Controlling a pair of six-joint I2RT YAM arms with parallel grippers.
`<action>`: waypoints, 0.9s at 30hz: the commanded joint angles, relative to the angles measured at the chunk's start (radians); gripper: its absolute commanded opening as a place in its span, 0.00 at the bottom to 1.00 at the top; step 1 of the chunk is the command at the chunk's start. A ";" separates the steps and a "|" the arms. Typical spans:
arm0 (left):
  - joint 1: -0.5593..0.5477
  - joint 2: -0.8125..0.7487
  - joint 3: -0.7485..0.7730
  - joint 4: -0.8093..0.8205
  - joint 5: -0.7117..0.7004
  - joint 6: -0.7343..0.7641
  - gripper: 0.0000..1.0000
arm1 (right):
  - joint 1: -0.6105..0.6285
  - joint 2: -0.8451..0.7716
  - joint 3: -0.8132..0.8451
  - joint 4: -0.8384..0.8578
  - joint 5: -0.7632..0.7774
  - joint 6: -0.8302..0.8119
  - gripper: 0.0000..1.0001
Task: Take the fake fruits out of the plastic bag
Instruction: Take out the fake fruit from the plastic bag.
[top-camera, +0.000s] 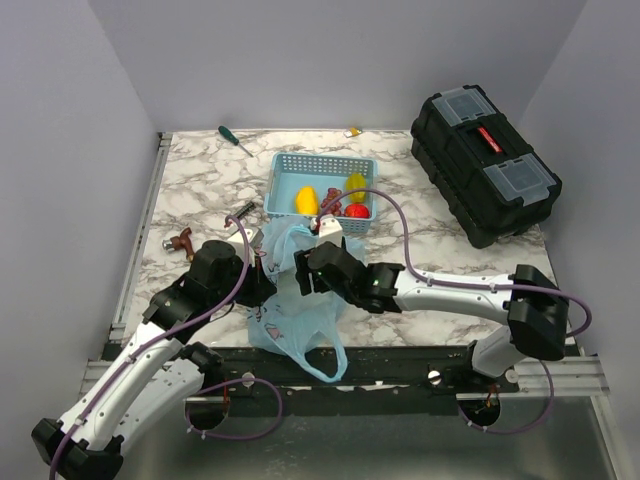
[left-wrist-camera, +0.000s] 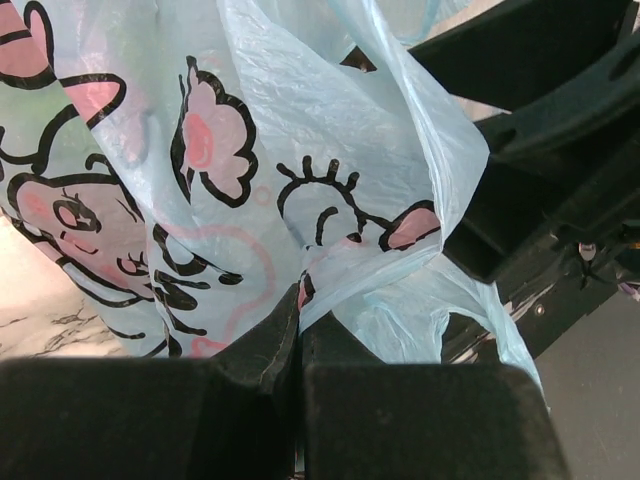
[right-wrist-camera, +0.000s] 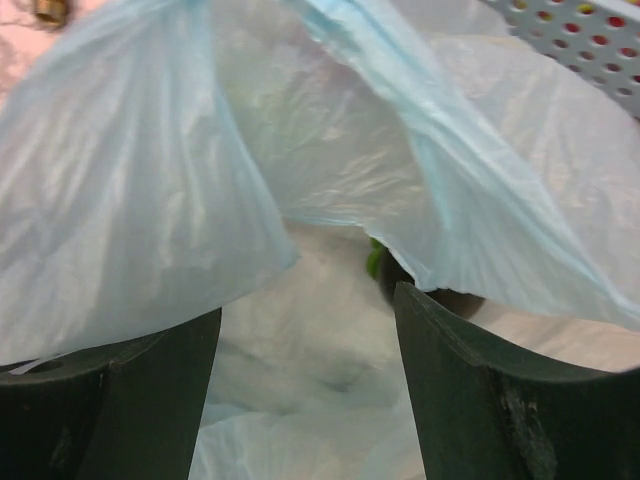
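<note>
Marble tabletop (top-camera: 200, 190) lies under your arms. Your left gripper (left-wrist-camera: 300, 345) is clamped on a fold of the plastic bag (left-wrist-camera: 330, 150), which sits at the near edge. Your right gripper (right-wrist-camera: 308, 330) stands apart at the bag's mouth, holding nothing, with a sliver of green fruit (right-wrist-camera: 373, 262) just beyond. Behind the bag, the blue basket (top-camera: 322, 162) holds 2 yellow fruits (top-camera: 307, 200), 1 red one (top-camera: 356, 210) and a bunch of red grapes.

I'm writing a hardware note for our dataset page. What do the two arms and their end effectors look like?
Both the left arm and right arm have white links, bulky black joints and a looping purple cable. The left end effector and right end effector have blocky dark fingers.
</note>
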 joint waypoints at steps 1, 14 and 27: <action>-0.008 -0.004 -0.002 0.004 -0.018 -0.007 0.00 | 0.007 0.032 -0.012 -0.059 0.172 -0.044 0.74; -0.013 -0.007 0.000 -0.001 -0.024 -0.009 0.00 | 0.006 0.182 0.063 -0.106 0.301 -0.091 0.79; -0.020 -0.005 -0.001 0.001 -0.023 -0.007 0.00 | 0.006 0.271 0.051 -0.013 0.309 -0.109 0.79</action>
